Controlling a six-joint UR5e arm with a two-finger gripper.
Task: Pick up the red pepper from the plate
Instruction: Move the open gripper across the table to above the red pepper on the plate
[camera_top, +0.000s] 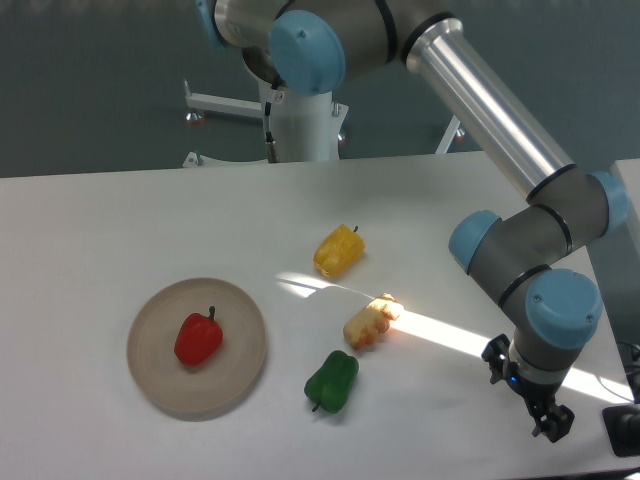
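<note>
Nothing was done yet: the red pepper (198, 339) lay on the plate (240, 375), untouched. My tool (549, 421) hung well apart over the counter (100, 230), carrying nothing; whether clenched, I couldn't tell.

tool (548, 415) small and dark (jaw state unclear), arm (480, 90) cut off at top edge

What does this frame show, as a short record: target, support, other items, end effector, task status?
target: red pepper, lying on the plate, stem pointing up in the image
support: plate, left part of the table
other items: yellow pepper, green pepper, pale item in a sunlit streak
end effector: low at the table's right edge, far from the plate; open or shut unclear
task status: pepper not yet grasped
</note>
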